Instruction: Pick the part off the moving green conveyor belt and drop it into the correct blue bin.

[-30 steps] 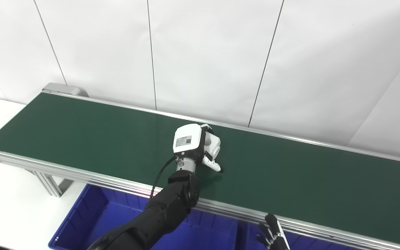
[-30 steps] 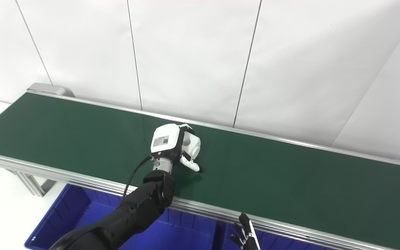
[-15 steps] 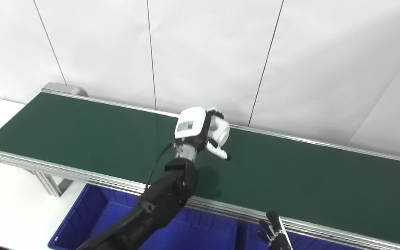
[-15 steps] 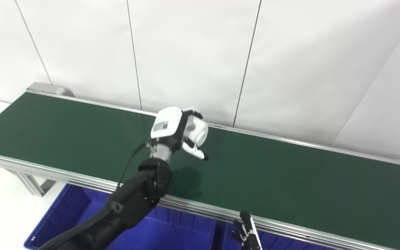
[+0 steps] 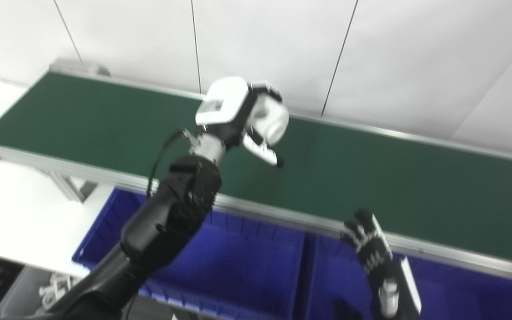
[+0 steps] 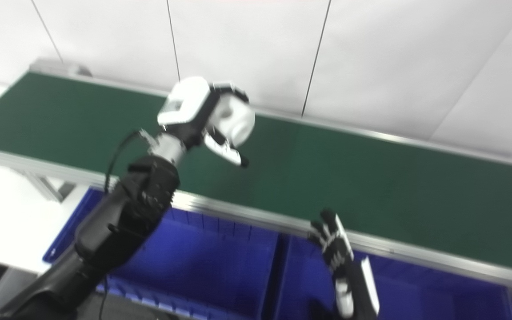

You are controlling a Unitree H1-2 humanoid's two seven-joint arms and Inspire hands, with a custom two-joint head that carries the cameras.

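My left hand [image 5: 242, 115] is raised above the green conveyor belt [image 5: 371, 178], shut on a white rounded part [image 5: 271, 122] with a hole in its face; the thumb juts out below it. The part shows again in the right eye view, white part [image 6: 236, 122] held by the left hand [image 6: 207, 113]. My right hand [image 5: 371, 249] hangs low in front of the belt's near rail, over the right blue bin [image 5: 460, 289], fingers apart and holding nothing. The left blue bin [image 5: 247, 266] lies below my left forearm.
The belt's silver near rail [image 5: 282, 215] runs between belt and bins. A divider wall [image 6: 280, 275] separates the two bins. White wall panels stand behind the belt. A grey tray with small white parts [image 5: 56, 284] sits at the lower left.
My left hand has lifted the white part off the belt and risen higher. The camera has tilted down, showing more of the bins and the right hand.
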